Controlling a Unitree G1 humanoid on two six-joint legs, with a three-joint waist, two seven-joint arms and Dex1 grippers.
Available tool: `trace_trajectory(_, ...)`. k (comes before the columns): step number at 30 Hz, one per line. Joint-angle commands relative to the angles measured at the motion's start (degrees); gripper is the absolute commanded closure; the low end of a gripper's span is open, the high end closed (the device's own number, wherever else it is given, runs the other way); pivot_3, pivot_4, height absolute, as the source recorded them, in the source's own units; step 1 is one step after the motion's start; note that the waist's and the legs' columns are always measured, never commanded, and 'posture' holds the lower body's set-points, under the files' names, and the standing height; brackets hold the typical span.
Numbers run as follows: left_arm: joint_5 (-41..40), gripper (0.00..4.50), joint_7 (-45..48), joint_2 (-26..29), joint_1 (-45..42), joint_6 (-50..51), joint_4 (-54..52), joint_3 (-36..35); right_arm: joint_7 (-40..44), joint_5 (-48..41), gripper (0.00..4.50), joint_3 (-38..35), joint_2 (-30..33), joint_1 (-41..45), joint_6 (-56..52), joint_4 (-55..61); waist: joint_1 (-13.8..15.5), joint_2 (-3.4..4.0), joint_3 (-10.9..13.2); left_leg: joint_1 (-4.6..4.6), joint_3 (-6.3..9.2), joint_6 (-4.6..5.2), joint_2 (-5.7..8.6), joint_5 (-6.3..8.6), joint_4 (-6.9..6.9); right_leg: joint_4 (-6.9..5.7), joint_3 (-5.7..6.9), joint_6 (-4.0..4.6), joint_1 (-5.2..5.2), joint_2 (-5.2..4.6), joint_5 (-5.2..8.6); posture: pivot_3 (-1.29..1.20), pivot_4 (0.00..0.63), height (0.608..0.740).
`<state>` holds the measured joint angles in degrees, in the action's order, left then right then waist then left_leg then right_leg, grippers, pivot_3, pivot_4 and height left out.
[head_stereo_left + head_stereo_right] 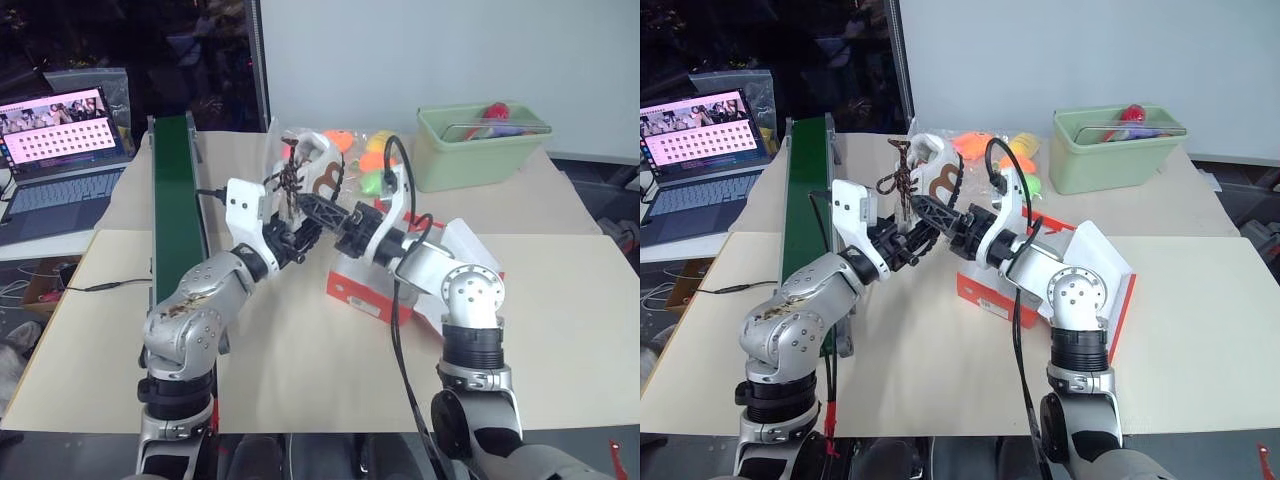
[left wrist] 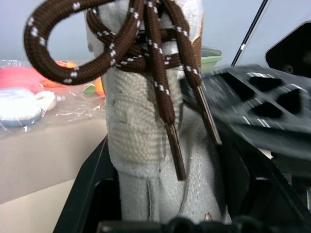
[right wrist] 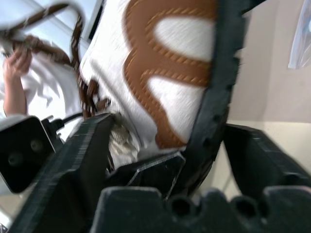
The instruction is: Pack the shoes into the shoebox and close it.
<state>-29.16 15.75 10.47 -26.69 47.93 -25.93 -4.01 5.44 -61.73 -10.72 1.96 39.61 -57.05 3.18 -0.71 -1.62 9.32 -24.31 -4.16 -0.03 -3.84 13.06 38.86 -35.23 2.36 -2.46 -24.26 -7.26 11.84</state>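
A: Holding one of the shoes [image 1: 308,172] upright above the table [image 1: 290,340], we see the left gripper [image 1: 296,234] pinched tight on its lower end, so the long axis of the shoe runs up and away from those jaws, with the brown laces [image 2: 146,58] looping at the top.

B: And the right gripper [image 1: 318,213]?

A: We find it meeting the shoe from the opposite side, jaws spread and straddling the black sole [image 3: 221,87]; whether they press yet, we cannot tell. Both grippers are at the shoe, so neither arm is the nearer one.

B: Where does the shoebox [image 1: 372,290] lie from here?

A: Below and towards the robot's right, red-orange, beneath the right forearm, its white lid flap [image 1: 1095,262] open. We judge that the coming move turns on this: the shoe must tip from upright to lying along the box.

B: Farther back?

A: Bagged soft toys [image 1: 365,160], then a pale green bin [image 1: 478,148].
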Motion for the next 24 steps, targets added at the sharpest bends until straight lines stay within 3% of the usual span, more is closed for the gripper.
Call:
trace_trajectory(1, -1.33, 2.25, 0.44, -0.18, -0.59, -1.65, -3.36, 0.53, -0.1, 0.0, 1.6, -0.77, 0.14, 1.15, 1.06, 0.79, 0.0, 0.0, 0.0, 0.0, 0.0, 0.0, 0.0, 0.0, 0.0, 0.0, 0.0, 0.0, 0.0, 0.0, 0.0, 0.0, 0.15, 0.729)
trace_trajectory(11, -1.77, 2.25, 0.69, 1.38, -0.18, -0.79, -3.85, 1.37, -0.12, -0.65, 2.73, -1.02, 0.16, 1.53, 1.13, 1.48, 0.0, 0.01, 0.0, 0.0, 0.0, 0.0, 0.0, 0.0, -0.01, 0.0, 0.0, 0.0, -0.01, 0.0, 0.0, 0.0, 0.15, 0.729)
trace_trajectory(24, -1.71, 2.25, 1.38, 2.76, -0.39, -1.25, -2.81, 2.8, -1.29, -1.64, 2.92, -2.24, -1.06, 1.29, 2.27, 1.89, -0.02, 0.01, 0.01, 0.0, 0.0, 0.0, 0.0, 0.0, -0.02, 0.01, 0.0, 0.0, -0.01, 0.0, 0.0, 0.0, 0.15, 0.729)
